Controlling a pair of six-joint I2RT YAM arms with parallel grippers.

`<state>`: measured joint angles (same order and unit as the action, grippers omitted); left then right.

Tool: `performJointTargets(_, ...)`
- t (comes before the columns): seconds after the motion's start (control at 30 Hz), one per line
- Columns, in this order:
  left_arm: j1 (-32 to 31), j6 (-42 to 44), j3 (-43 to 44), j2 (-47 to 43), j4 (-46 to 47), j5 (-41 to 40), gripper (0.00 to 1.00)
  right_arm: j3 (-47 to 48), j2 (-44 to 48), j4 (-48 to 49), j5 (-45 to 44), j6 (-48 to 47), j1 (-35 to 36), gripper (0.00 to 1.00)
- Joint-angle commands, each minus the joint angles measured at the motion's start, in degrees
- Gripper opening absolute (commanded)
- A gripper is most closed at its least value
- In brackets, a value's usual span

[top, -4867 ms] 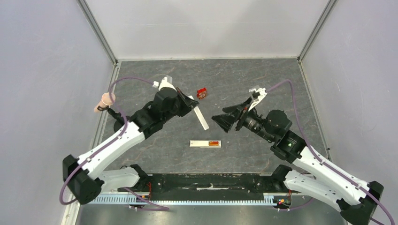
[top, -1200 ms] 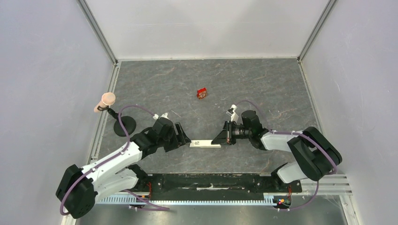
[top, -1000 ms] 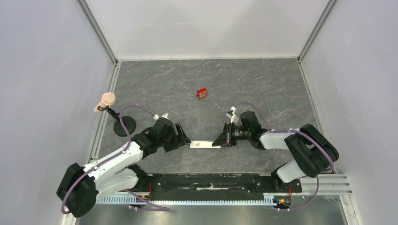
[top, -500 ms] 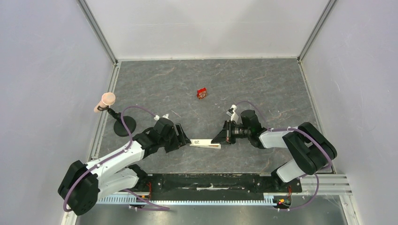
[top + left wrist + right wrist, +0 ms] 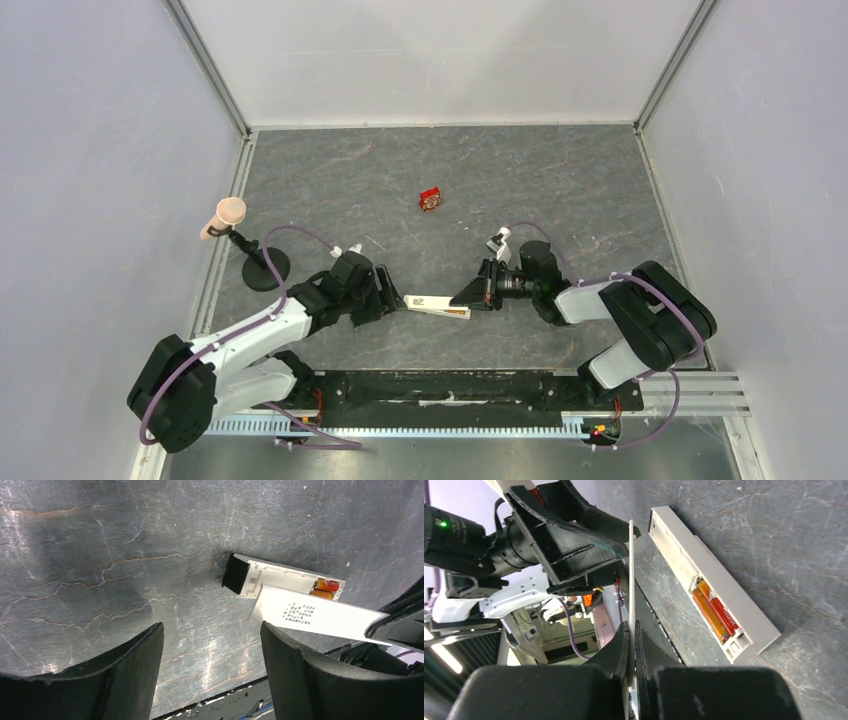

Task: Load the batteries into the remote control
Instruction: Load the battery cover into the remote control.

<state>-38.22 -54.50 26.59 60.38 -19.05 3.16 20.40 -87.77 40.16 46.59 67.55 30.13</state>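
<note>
Batteries (image 5: 325, 587) are already seated in the remote control (image 5: 280, 575), low centre of the top view. My right gripper (image 5: 631, 627) is clamped on the cover strip (image 5: 315, 617), close over the remote. The left gripper (image 5: 211, 632) has its fingers apart, empty. Next I'd line the strip up over the recess and press it home.

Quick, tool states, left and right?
Left tool: open, holding nothing.
Right tool: shut on the white cover strip.
</note>
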Motion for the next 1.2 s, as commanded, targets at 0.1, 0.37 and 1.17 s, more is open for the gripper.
performJointTargets(0.1,0.9,2.7,1.1,1.0,2.6,0.2,0.76,-1.4,-0.2,7.1,-0.1,4.5,-0.3,0.0)
performJointTargets(0.37,1.3,2.6,1.2,0.6,3.0,-0.5,0.74,-1.0,-2.1,1.7,-3.1,0.7,-0.3,0.0)
performJointTargets(1.17,2.4,4.3,3.3,5.1,7.3,2.2,0.74,3.1,-1.3,-21.0,-11.7,-12.6,-0.6,0.0)
